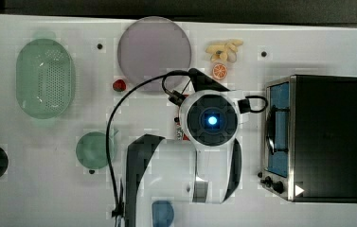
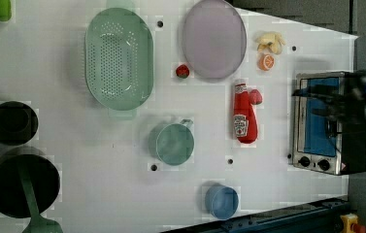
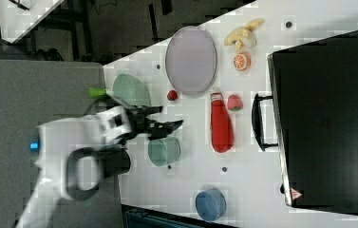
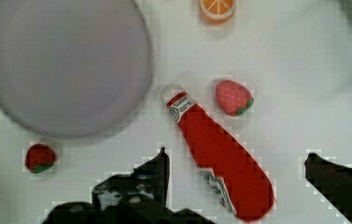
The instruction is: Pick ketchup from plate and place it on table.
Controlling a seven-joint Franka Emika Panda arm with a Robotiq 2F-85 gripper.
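In the left view, you are seeing the ketchup (image 2: 244,114) lying on the table (image 2: 98,174), off the plate (image 2: 213,39), at its five o'clock. In the wrist view, your gripper (image 4: 236,163) is hanging wide open, gripping nothing; dropping now risks nudging the bottle.

— What colours lie beneath my black gripper (image 4: 235,161)?

— A red plastic ketchup bottle (image 4: 220,156) with white cap and white label, on the white flat tabletop (image 4: 304,70).

— And beyond my fingers?

— A pale greyish-lilac round plate (image 4: 64,65), an orange citrus slice (image 4: 216,8) with white segment lines, a pink strawberry toy (image 4: 233,97) dotted white, a darker red strawberry (image 4: 39,157) with green leaves.
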